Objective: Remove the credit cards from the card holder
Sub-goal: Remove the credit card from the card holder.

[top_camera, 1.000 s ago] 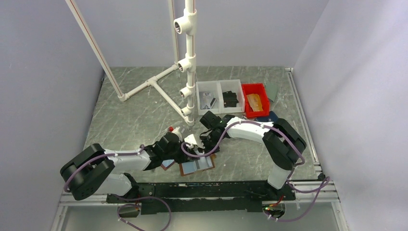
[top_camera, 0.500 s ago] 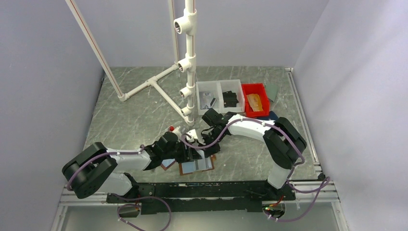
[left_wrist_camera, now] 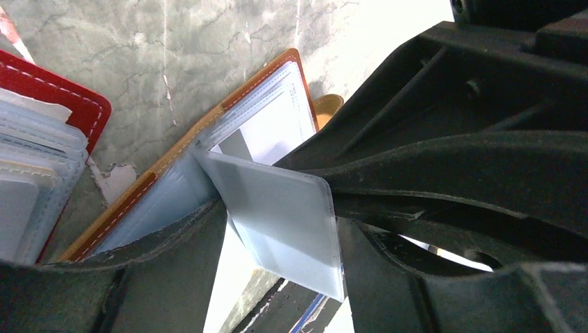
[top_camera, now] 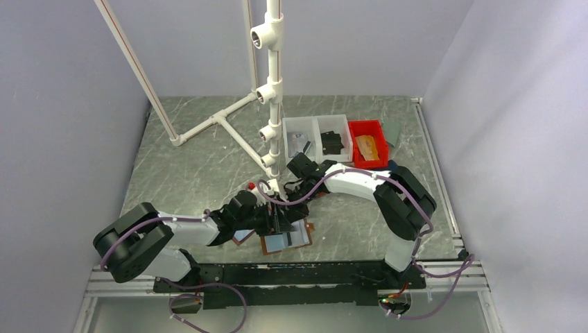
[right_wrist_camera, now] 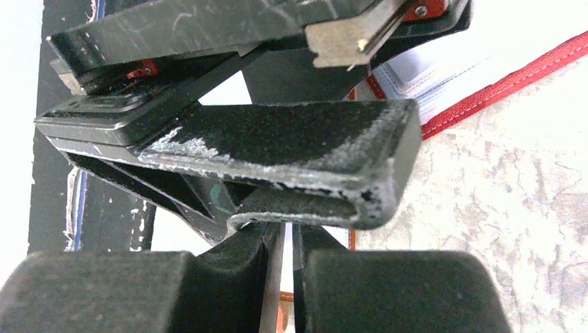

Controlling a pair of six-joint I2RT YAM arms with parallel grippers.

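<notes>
A brown card holder [top_camera: 286, 241] lies open near the front edge. Its clear sleeves show in the left wrist view [left_wrist_camera: 256, 128]. One clear sleeve [left_wrist_camera: 284, 222] stands lifted off the holder. My left gripper [top_camera: 275, 224] is open, with a finger on each side of that sleeve [left_wrist_camera: 281, 267]. My right gripper [top_camera: 283, 208] reaches in from the right. Its jaws are behind the lifted sleeve and look almost closed in the right wrist view [right_wrist_camera: 288, 232]. I cannot see whether the sleeve holds a card.
A red card holder [top_camera: 241, 236] with clear sleeves lies just left of the brown one [left_wrist_camera: 41, 146]. A white pipe stand [top_camera: 274, 104] rises behind. Two white bins [top_camera: 317, 133] and a red bin [top_camera: 367, 144] sit at the back right.
My right gripper has risen slightly over the brown holder, beside my left gripper. The left arm has edged slightly right. The holder has shifted slightly right.
</notes>
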